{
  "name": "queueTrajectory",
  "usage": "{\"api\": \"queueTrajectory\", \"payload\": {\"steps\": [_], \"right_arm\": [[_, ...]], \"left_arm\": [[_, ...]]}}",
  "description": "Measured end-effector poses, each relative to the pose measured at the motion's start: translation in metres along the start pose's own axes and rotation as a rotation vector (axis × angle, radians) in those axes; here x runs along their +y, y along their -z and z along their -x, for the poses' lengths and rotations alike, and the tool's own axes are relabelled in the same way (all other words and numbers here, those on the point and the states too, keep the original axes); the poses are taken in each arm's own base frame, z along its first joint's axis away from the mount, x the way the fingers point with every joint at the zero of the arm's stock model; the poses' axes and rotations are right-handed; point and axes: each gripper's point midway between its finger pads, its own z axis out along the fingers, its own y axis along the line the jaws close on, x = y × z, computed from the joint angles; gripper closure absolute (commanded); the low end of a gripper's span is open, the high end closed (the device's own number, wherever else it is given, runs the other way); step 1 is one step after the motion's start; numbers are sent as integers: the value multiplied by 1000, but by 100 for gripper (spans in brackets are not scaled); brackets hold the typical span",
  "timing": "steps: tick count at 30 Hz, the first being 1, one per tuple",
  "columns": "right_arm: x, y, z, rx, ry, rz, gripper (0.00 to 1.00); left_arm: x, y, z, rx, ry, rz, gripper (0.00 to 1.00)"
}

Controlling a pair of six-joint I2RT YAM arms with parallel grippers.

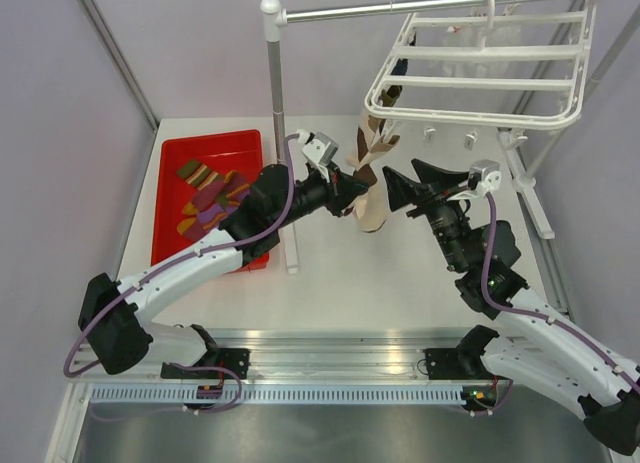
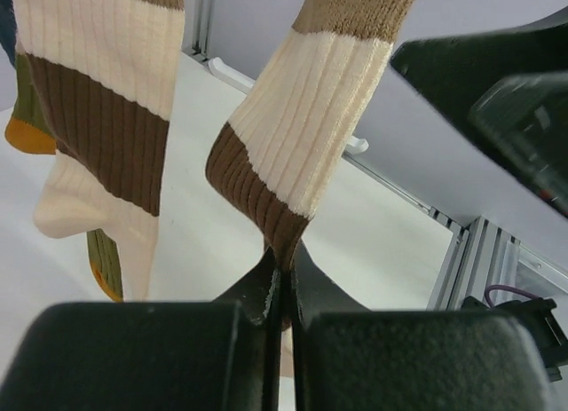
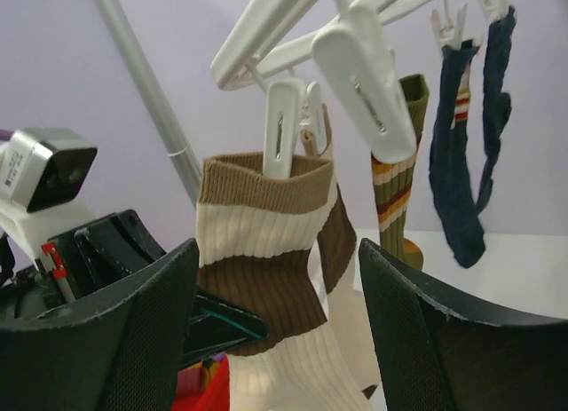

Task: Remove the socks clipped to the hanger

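A brown-and-cream striped sock (image 1: 373,183) hangs from a clip (image 3: 286,127) at the left corner of the white hanger (image 1: 480,81). My left gripper (image 1: 356,195) is shut on the sock's lower brown band; the left wrist view shows the fabric pinched between the closed jaws (image 2: 282,267). A second striped sock (image 2: 98,118) hangs just to its left. My right gripper (image 1: 408,186) is open, and in its wrist view (image 3: 277,251) the sock (image 3: 266,220) hangs between the spread fingers, untouched. An olive striped sock (image 3: 395,198) and navy socks (image 3: 466,162) hang further back.
A red tray (image 1: 168,218) at the left holds purple-and-olive socks (image 1: 212,195). The metal pole stand (image 1: 277,103) rises just right of the tray, behind the left arm, its bar carrying the hanger hook. Several bare clips (image 1: 470,139) dangle from the frame's front edge.
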Motion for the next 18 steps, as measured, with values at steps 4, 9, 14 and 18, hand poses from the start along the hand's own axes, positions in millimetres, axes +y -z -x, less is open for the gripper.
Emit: {"api": "queueTrajectory", "payload": {"steps": [4, 9, 14, 18], "right_arm": [[1, 2, -20, 22, -26, 28, 24], [9, -9, -19, -21, -47, 59, 25], [6, -15, -18, -78, -73, 45, 25], [4, -22, -21, -99, -77, 41, 25]], "left_arm": [[-3, -1, -4, 25, -7, 23, 98], [2, -1, -9, 62, -1, 66, 98], [11, -1, -14, 93, 2, 121, 98], [15, 2, -20, 121, 6, 142, 98]]}}
